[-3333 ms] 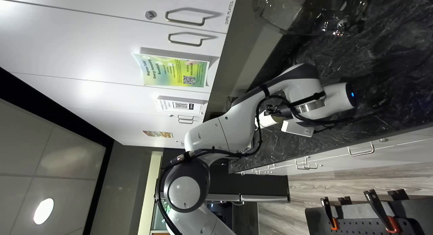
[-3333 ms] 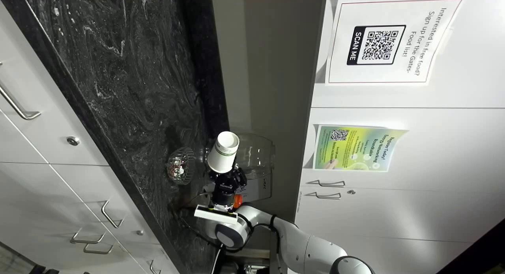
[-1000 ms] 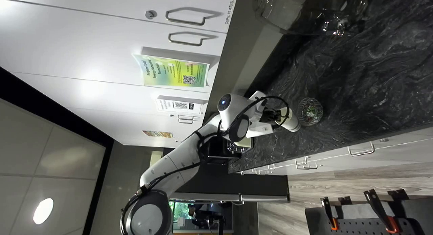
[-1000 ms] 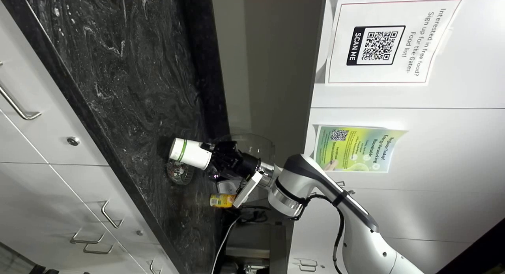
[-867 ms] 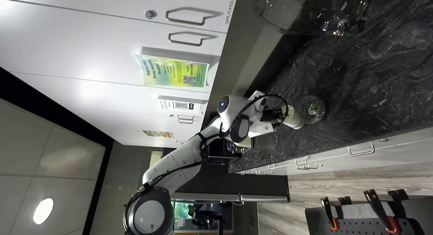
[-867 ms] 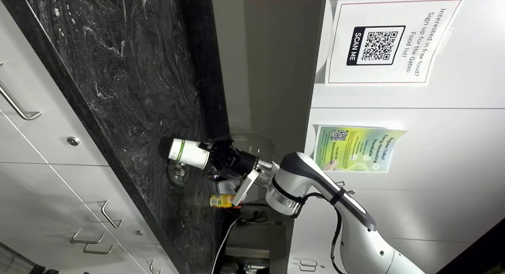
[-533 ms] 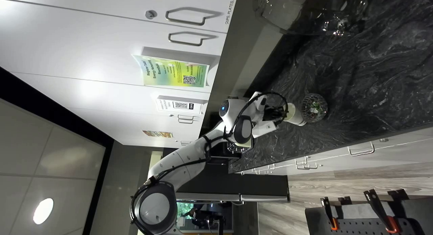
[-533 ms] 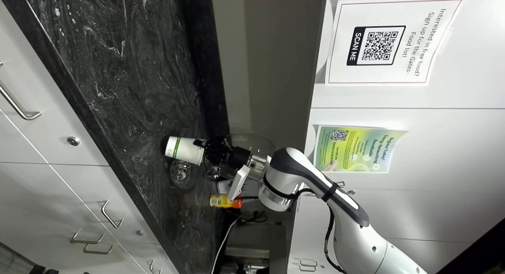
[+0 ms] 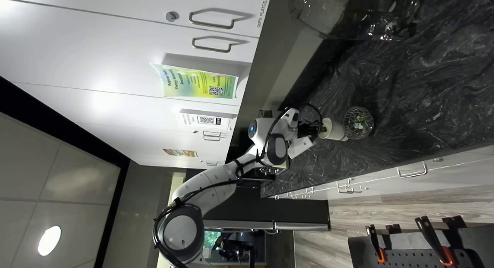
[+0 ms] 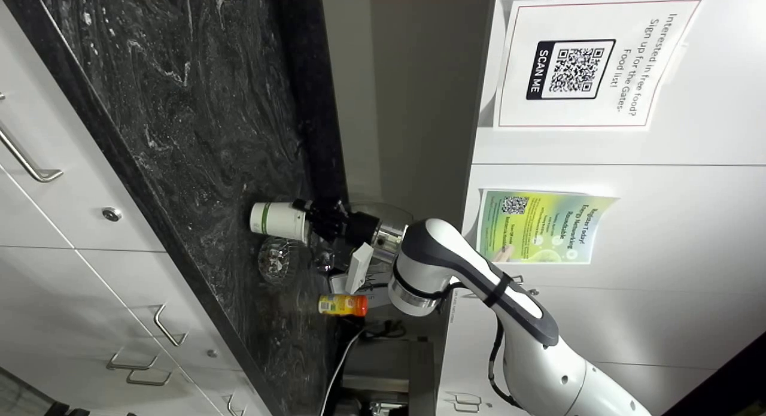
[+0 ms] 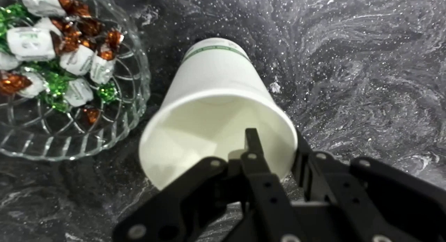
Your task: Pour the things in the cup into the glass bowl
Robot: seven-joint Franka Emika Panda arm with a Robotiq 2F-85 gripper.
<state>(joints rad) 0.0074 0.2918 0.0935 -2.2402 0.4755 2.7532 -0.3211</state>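
The white cup (image 11: 219,71) with a green stripe stands upright on the dark counter beside the glass bowl, in both exterior views (image 9: 334,130) (image 10: 275,218). Its inside shows empty in the wrist view. The clear glass bowl (image 11: 144,82) sits left of the cup in the wrist view and shows in both exterior views (image 9: 348,119) (image 10: 289,257). It holds several wrapped candies (image 11: 52,57). My gripper (image 11: 277,132) is at the cup's rim, one finger inside, the other outside. The fingers are apart, with a gap between the inner finger and the wall.
A large clear glass piece (image 9: 320,13) stands on the counter (image 9: 444,86) by the wall. A yellow bottle with an orange cap (image 10: 342,304) stands near the arm. White cabinets (image 10: 628,308) hang above the counter.
About three seconds ago the cup was held up and tipped over. It has since been turned upright and lowered beside the bowl. In the last half second it straightened and the fingers parted.
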